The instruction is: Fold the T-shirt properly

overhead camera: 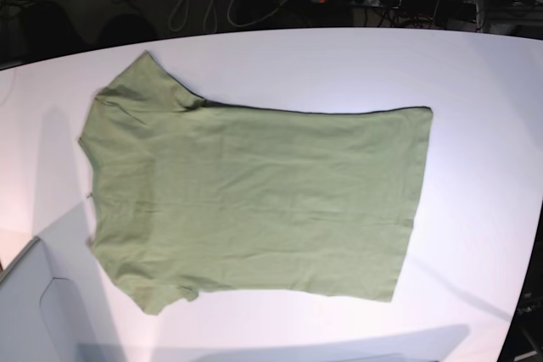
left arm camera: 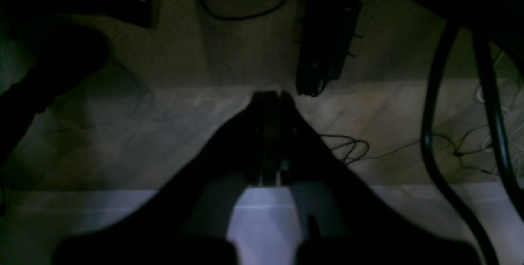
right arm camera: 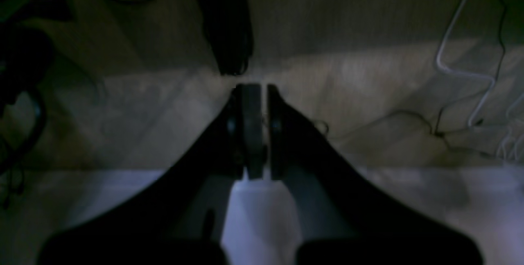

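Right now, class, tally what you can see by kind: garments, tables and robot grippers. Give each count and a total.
Garments: 1, the T-shirt, olive green, spread flat.
Tables: 1, the white table.
Grippers: 2, the left gripper and the right gripper, both with fingers shut.
Total: 4

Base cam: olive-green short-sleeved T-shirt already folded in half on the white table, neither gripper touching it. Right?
Not quite. The base view shows the olive-green short-sleeved T-shirt spread out flat in one layer on the white table, both sleeves out to the side, not folded in half. The rest holds: no gripper touches it there, and both wrist views show only floor past the table edge.
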### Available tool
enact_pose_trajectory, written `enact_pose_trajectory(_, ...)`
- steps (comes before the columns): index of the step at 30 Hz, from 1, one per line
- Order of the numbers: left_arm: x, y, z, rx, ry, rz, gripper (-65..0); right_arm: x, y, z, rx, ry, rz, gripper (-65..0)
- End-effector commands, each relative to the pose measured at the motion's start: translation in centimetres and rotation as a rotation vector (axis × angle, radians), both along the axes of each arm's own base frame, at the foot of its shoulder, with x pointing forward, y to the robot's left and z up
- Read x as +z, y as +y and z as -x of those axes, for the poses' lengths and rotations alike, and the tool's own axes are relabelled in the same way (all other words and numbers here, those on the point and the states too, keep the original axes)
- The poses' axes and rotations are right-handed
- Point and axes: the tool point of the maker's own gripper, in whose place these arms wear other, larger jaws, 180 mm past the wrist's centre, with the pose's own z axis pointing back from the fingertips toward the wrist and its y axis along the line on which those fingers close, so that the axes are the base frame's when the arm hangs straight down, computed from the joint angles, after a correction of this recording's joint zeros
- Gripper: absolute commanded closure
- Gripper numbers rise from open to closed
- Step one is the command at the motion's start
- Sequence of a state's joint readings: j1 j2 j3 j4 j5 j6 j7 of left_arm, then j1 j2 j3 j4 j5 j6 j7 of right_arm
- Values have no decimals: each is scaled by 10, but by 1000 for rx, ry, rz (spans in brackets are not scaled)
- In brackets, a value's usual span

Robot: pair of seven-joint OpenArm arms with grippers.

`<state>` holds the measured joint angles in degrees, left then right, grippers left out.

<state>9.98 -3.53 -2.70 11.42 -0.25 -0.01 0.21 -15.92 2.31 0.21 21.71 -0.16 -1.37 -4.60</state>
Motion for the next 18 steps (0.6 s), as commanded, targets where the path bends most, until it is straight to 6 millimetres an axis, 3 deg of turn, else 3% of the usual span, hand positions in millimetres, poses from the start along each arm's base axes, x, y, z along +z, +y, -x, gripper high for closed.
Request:
enact_pose_trajectory(1, 1, 3, 6, -1, 10, -6, 0, 4, -5, 6, 11, -4, -12, -1)
enact_pose_trajectory(4, 4, 5, 22, -3, 24, -8, 0, 14, -8, 6, 26, -34, -11, -1)
enact_pose_trajectory(8, 17, 17, 19, -27, -60, -26, 0, 41, -23, 6, 71, -79, 4, -1)
enact_pose_trajectory(12, 51, 17, 16, -67, -189, -27, 0, 85, -35, -6, 131, -173, 18, -1)
enact_pose_trajectory(18, 119, 24, -12, -155, -380, -33, 0, 150, -40, -27, 237, -260, 20, -1)
